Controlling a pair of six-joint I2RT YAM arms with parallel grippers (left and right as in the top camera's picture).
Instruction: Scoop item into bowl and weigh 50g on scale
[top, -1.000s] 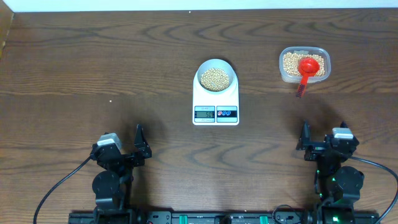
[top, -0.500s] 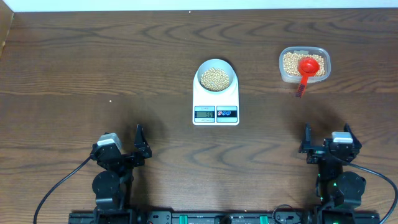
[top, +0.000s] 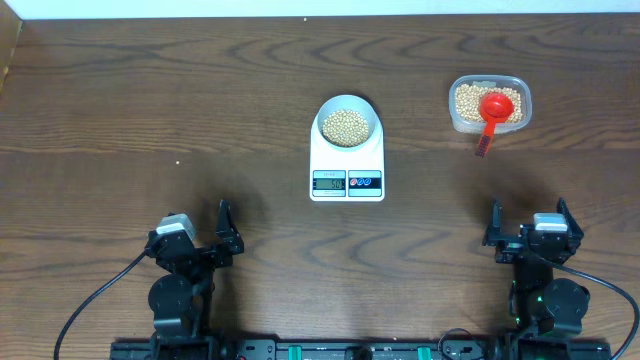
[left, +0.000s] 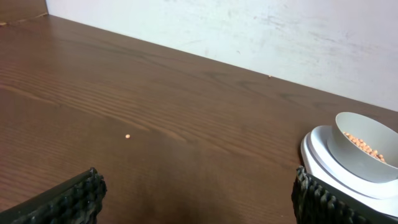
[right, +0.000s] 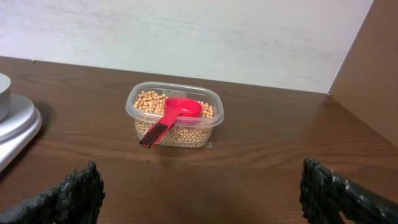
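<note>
Wooden table (top: 150, 100), scale (top: 347, 160) display unreadable, bowl (left: 356, 149) cropped in left wrist view

The bench (top: 150, 100) lies bare across its left half, save one stray bean (top: 178, 162), so the left pincer (left: 199, 199), jaws wide, has a free run forward. To its right front stands the scale (top: 347, 165) with the bowl (top: 347, 101) of beans (top: 347, 126) on top, the tallest thing mid-bench. A broad open lane separates the scale and the clear tub (top: 455, 108). Ahead of the right pincer (right: 202, 193), also spread wide, the bench is free up to the tub. There the red scoop (top: 496, 106) lies on the beans, its handle jutting over the near rim. A brown panel (right: 367, 74) closes the right side.
</note>
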